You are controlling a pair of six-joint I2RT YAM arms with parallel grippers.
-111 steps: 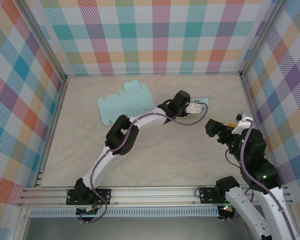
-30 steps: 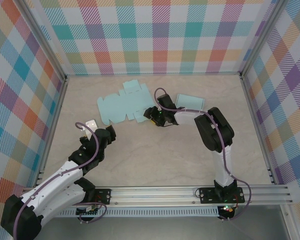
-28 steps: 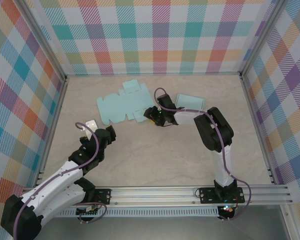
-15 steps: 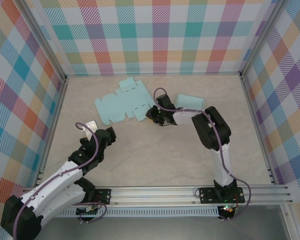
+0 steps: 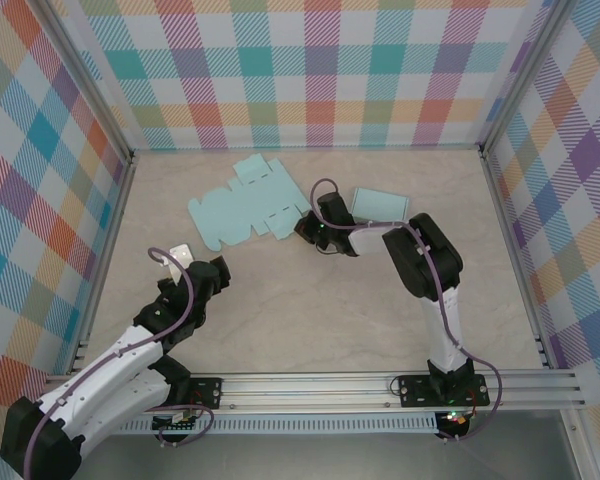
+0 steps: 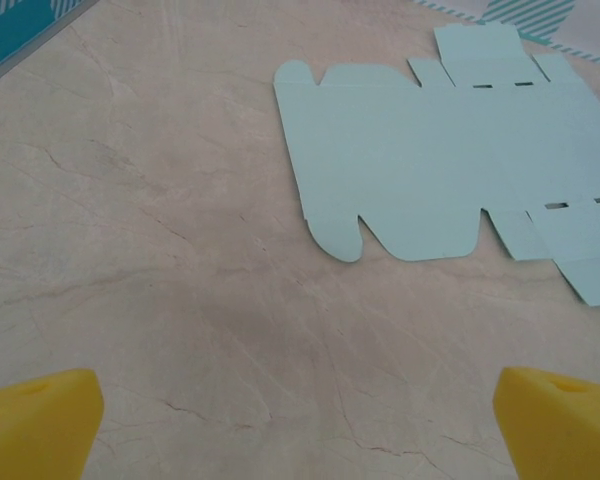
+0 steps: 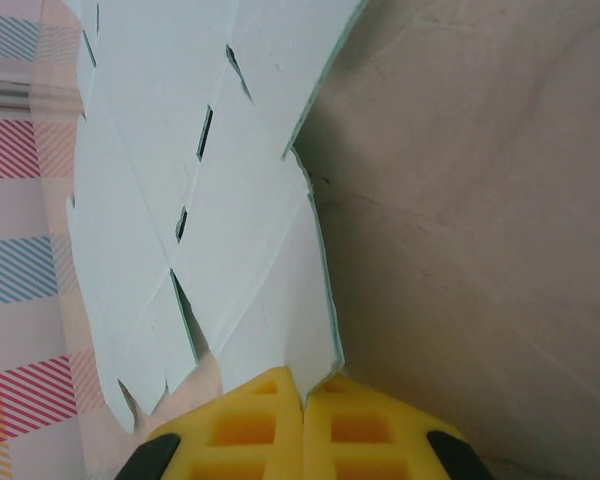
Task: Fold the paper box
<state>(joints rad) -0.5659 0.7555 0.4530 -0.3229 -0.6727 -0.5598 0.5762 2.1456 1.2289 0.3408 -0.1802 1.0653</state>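
right claw [image 7: 302, 400] is pinched shut on an edge flap of the flat paper box [image 5: 242, 206] at the back of the desk [image 5: 330, 310], left claw [image 6: 298, 425] hangs wide open, well apart from it

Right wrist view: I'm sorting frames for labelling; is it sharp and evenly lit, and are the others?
Right wrist view: paper box crisp down to its slots, dark shadow on the table beside its raised edge, plaid wall hazy. Left wrist view: even light, no glare, yellow pads at the bottom corners soft. Top external view: sharp throughout, shadows faint.
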